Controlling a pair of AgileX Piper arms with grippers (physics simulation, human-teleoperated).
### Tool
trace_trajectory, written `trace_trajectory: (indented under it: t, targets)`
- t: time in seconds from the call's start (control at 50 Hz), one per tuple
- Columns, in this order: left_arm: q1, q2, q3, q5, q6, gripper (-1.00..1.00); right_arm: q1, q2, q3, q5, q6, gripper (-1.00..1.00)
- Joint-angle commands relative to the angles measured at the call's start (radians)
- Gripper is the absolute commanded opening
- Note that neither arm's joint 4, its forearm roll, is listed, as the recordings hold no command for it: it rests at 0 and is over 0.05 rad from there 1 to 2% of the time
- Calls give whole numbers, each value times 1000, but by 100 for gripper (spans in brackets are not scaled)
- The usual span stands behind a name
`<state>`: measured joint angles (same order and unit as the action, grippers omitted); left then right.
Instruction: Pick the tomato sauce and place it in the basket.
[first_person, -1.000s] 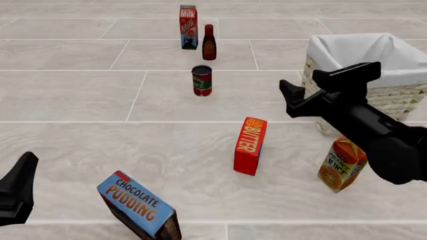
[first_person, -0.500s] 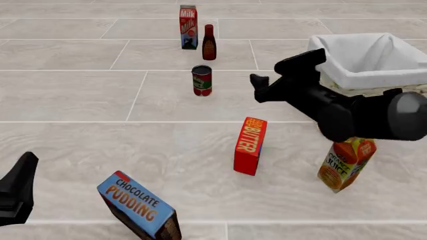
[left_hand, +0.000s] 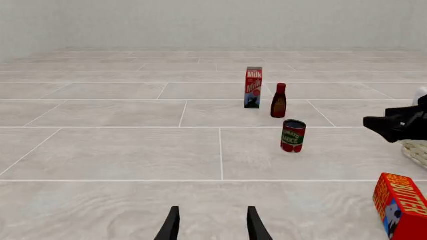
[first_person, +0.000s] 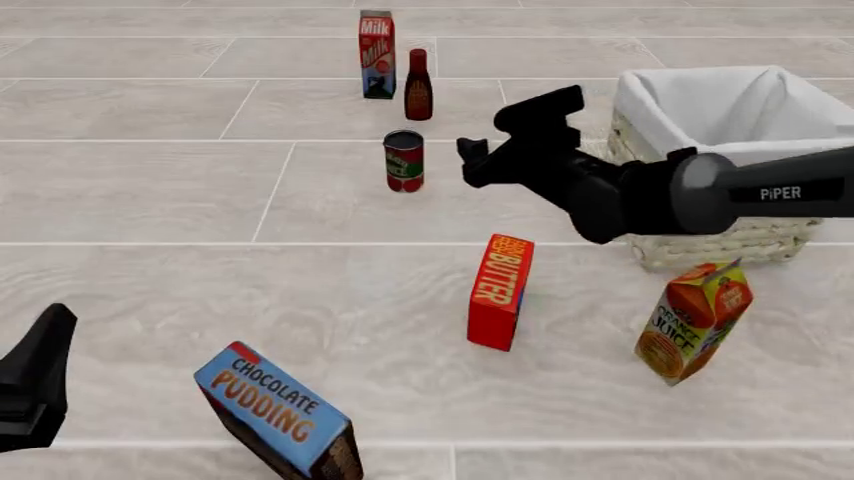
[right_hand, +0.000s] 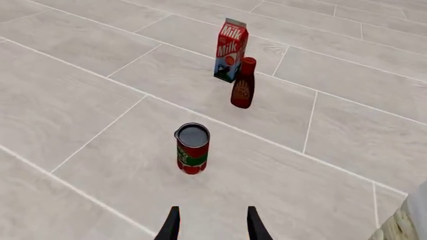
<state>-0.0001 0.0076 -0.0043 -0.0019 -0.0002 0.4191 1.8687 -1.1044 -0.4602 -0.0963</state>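
Simulated test scene, not a real room. Surface (first_person: 160, 190) is pale grey stone-look tile with thin white grout lines, running flat to a plain light wall (left_hand: 200, 22) in the left wrist view. No furniture or fixtures visible.

Contents read like groceries set out for a pick-and-place trial: milk carton (first_person: 378, 54), dark sauce bottle (first_person: 418, 86), tomato sauce (first_person: 403, 161) can, butter box (first_person: 501, 291), chocolate pudding box (first_person: 278, 411), juice carton (first_person: 691, 322), cloth-lined wicker basket (first_person: 734, 225). Flat, even rendering; arm labelled "PiPER" (first_person: 787, 193).
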Motion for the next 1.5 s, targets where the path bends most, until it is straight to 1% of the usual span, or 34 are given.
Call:
trace_trajectory:
  t: [0.02,0.36,0.54,0.66,0.84,1.0,1.04,1.06,1.12,1.14,1.46,1.5]
  targets:
    - [0,0,0,0,0,100,2,98,-112,21,20,100]
    - [0,0,0,0,0,100,28,216,-238,22,32,100]
    - [0,0,0,0,0,100,64,286,-314,44,41,100]
    - [0,0,0,0,0,100,66,324,-366,59,38,100]
    - [0,0,0,0,0,100,65,388,-443,87,43,100]
    - [0,0,0,0,0,100,59,469,-547,120,39,100]
    - [0,0,0,0,0,100,59,476,-558,124,39,100]
    - [0,0,0,0,0,100,59,496,-587,134,38,100]
    - [0,0,0,0,0,100,60,515,-615,146,40,100]
    - [0,0,0,0,0,100,61,532,-642,157,39,100]
    - [0,0,0,0,0,100,71,617,-786,221,47,100]
    - [0,0,0,0,0,100,70,642,-830,240,43,100]
